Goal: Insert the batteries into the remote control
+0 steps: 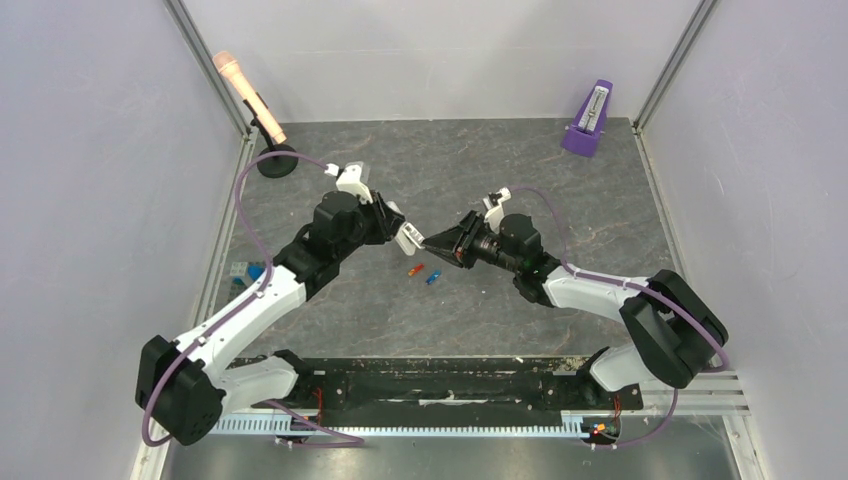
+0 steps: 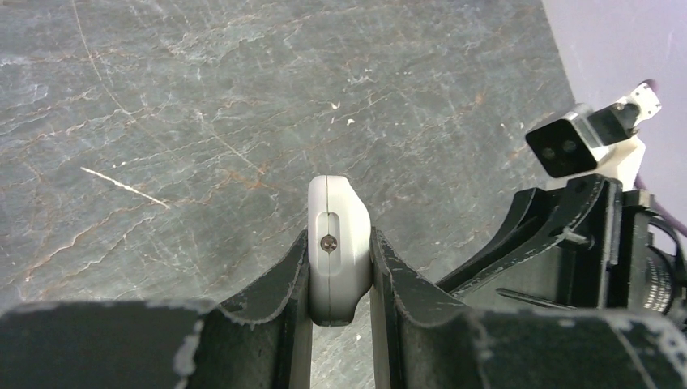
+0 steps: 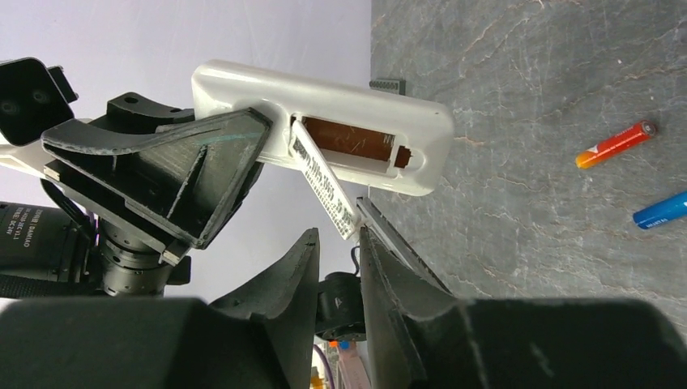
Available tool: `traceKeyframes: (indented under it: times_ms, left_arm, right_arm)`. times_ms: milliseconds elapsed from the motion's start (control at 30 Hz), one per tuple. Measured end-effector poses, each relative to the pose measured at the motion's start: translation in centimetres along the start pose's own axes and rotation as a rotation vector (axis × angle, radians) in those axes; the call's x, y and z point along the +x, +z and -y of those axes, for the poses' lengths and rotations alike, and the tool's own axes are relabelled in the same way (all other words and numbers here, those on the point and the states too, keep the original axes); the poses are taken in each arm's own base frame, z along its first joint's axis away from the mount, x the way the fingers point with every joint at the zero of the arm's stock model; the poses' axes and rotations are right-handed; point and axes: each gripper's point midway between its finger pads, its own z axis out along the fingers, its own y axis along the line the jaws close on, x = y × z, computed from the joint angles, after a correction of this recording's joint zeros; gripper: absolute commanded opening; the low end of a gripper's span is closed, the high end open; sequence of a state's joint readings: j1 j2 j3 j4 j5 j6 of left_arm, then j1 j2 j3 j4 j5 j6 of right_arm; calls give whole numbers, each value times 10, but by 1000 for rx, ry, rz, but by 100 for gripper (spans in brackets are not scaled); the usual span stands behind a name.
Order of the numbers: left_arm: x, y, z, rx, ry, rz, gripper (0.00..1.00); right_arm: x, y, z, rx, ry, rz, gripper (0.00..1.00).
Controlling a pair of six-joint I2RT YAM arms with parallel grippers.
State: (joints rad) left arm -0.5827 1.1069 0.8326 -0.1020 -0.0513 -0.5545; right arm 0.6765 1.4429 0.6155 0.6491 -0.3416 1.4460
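Observation:
My left gripper (image 2: 340, 279) is shut on the white remote control (image 2: 339, 239) and holds it off the table, edge-on. From the right wrist view the remote control (image 3: 340, 97) shows its back, with the battery bay (image 3: 352, 139) uncovered and brown inside. Its cover (image 3: 324, 182) hangs down from the bay. My right gripper (image 3: 339, 235) stands with a narrow gap, and the cover's tip sits just at its fingertips, against the right one. The two batteries lie on the table below: one red-orange (image 3: 616, 144) (image 1: 413, 269), one blue (image 3: 660, 210) (image 1: 433, 277).
A purple metronome (image 1: 590, 120) stands at the back right. A microphone (image 1: 248, 92) leans on a black stand (image 1: 277, 162) at the back left. Small blue parts (image 1: 250, 272) lie by the left wall. Walls close in three sides.

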Motion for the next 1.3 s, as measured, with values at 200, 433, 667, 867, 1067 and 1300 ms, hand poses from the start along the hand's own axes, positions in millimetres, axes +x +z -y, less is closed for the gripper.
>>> traceKeyframes:
  times_ms: [200,433,667,867,1067,1300]
  left_arm:
    - [14,8,-11,-38,14,-37,2]
    - [33,18,-26,-97,21,-79,2]
    - [45,24,-43,-165,24,-94,2]
    - [45,25,-46,-177,25,-91,2]
    - [48,24,-40,-135,20,-94,2]
    - [50,9,0,110,40,-145,2]
  right_arm:
    - [-5,1,14,55,-18,15,30]
    - [-37,2,53,170,-43,92,30]
    - [-60,6,80,271,-113,136,32]
    - [-64,5,90,334,-218,115,37]
    - [-54,-5,113,426,-320,40,49]
    - [-25,-16,130,470,-461,-118,58]
